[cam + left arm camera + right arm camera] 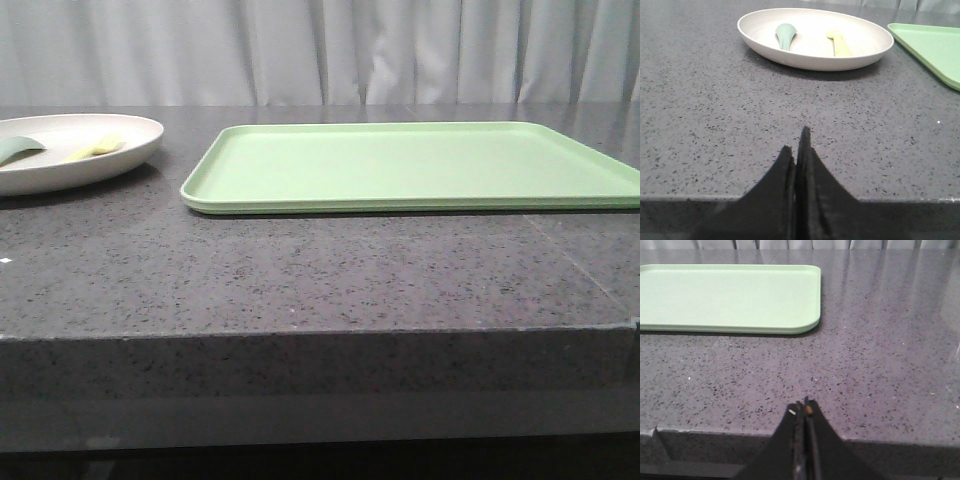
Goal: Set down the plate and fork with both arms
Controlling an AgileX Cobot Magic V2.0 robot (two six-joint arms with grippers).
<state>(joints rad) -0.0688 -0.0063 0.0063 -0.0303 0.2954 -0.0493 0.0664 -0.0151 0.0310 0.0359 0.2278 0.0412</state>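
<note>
— Where do things stand with your pincers?

— My left gripper has its fingers pressed together with nothing between them, hanging near the table's front edge. My right gripper is the same: closed tight, empty, also back by the front edge. Neither shows in the front view.

— And the plate?

— The plate sits on the bare table just to the left of the tray, close to it but not touching. The fork lies inside the plate, on the side nearer the tray. A grey-green utensil lies in the plate too, on the side farther from the tray. The two are apart from each other.

— How do you expect the plate to handle?

— It looks stiff and matte, so I judge it will not flex or slide much between my fingers. It seems light, though wide, so a pinch at one point of the rim could let it tip. I would take the raised rim at the edge nearest my left gripper and keep it level, or the loose pieces inside may slide.

— And the fork?

— Slim, light plastic, lying flat against the dish. I would pinch across the handle, near its middle. It is low, so my fingertips may scrape the plate.
</note>
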